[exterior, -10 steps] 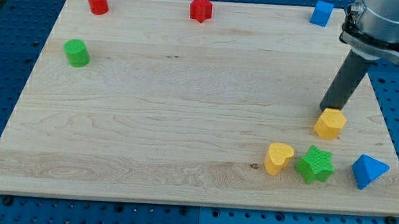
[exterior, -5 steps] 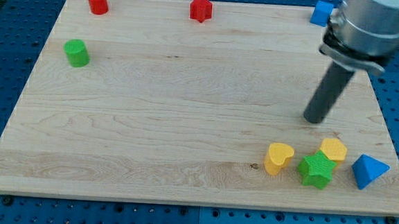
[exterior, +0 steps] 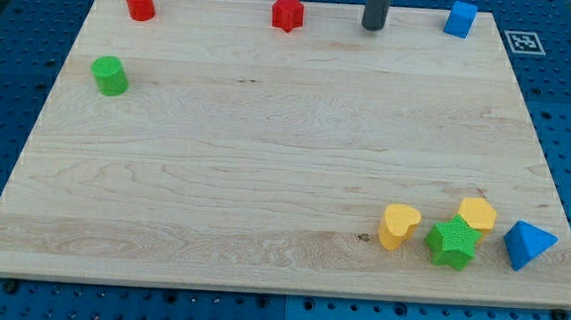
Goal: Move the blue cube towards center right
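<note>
Camera view: blue cube (exterior: 460,19) at far right corner of table (exterior: 267,139). My tip (exterior: 373,26) left of it, apart, btwn it & red star (exterior: 288,12). No jaws on rig. Yellow/green/blue cluster near right.

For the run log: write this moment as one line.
my tip: top edge, between red star and blue cube, touching neither | blue cube: top right corner | move: under way
</note>
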You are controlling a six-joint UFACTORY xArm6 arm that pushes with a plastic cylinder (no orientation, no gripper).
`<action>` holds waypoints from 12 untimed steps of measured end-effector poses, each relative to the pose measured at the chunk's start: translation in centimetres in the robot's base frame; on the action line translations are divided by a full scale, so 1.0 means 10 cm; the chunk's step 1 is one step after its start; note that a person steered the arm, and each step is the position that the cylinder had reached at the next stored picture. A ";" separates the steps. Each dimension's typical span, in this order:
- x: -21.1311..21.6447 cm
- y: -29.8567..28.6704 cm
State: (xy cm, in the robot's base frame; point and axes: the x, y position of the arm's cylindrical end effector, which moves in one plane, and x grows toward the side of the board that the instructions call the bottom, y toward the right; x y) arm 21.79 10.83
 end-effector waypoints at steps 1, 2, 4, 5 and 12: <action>-0.26 0.03; -0.26 0.23; -0.22 1.65; -0.22 1.65; 0.13 1.76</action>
State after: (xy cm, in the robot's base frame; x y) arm 23.07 28.43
